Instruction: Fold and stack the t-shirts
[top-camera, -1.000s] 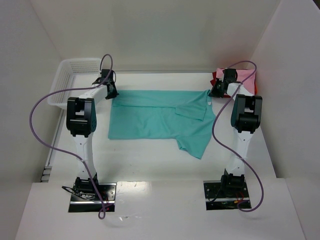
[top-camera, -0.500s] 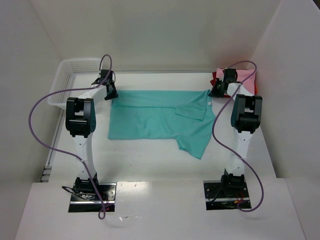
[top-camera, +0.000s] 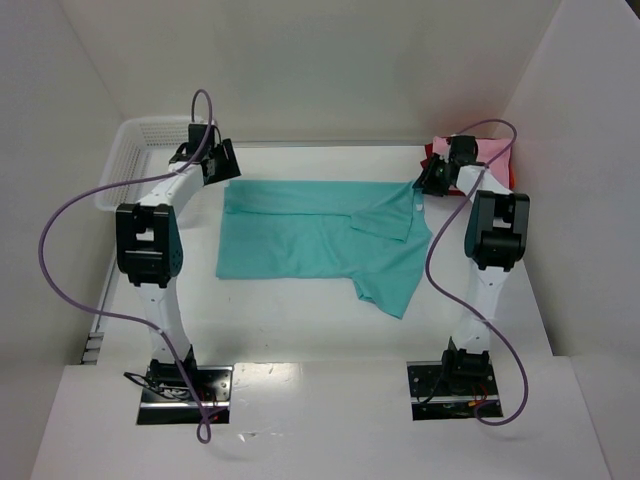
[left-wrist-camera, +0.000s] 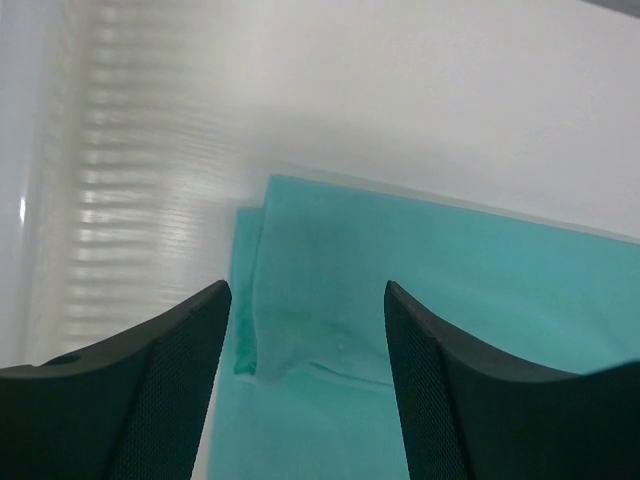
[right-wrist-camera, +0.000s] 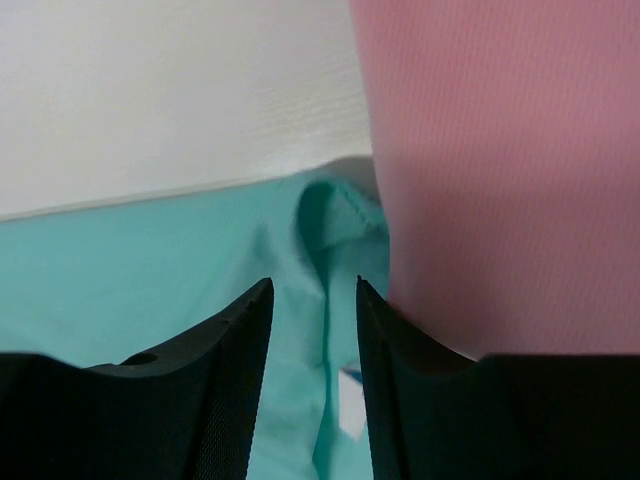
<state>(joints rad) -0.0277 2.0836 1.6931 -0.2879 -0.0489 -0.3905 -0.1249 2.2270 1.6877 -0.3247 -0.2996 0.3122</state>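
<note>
Teal shirt (top-camera: 320, 235) is seen spread across the middle of the table, partly folded, with one sleeve jutting toward the near edge. The left claw (left-wrist-camera: 307, 290) is held open just over the shirt's far left corner, near the basket (top-camera: 150, 135). The right claw (right-wrist-camera: 313, 283) is parted over the collar with nothing gripped, and the pink shirt (right-wrist-camera: 500, 150) lies just beside it. If the right claw were closed or swung carelessly, the pink shirt could be snagged and pulled askew. The loose sleeve could also be missed by the next fold.

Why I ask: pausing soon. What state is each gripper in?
Left gripper: open, empty, over the teal t-shirt.
Right gripper: open, empty, over its collar.
</note>
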